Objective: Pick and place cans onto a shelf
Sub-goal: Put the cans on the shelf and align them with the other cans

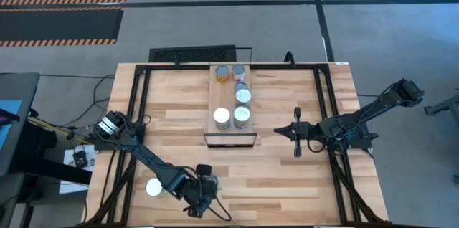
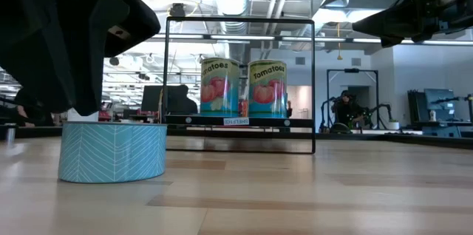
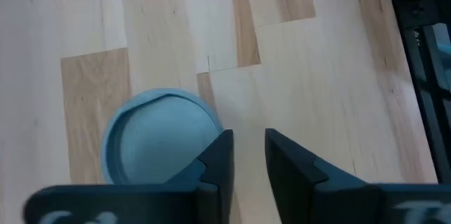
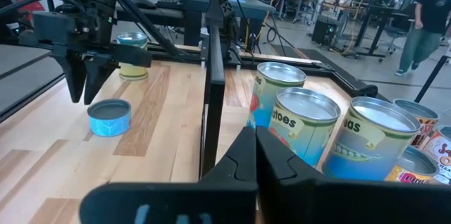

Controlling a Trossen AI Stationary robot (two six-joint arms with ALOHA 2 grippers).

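A low pale-blue can [image 3: 156, 138] with a zigzag label stands on its base on the table [image 2: 111, 151], [image 4: 109, 118]. My left gripper [image 3: 248, 160] hangs over the table near its front edge [image 1: 197, 205], fingers pointing down, open by a narrow gap and empty. Its fingertips are just beside and above the can [image 4: 81, 90]. In the high view the gripper partly hides this can. Several cans [image 1: 242, 117] stand on the light-wood shelf [image 1: 231, 136]. My right gripper [image 1: 280, 131] is shut and empty, right of the shelf [image 4: 255, 146].
Another pale-topped can [image 1: 154, 187] stands on the table left of my left gripper [image 4: 132, 53]. The shelf's thin black frame [image 2: 313, 80] rises above its board. Two tomato cans [image 2: 266, 87] stand at its near end. Bare planks [image 1: 287, 185] lie between the shelf and the front edge.
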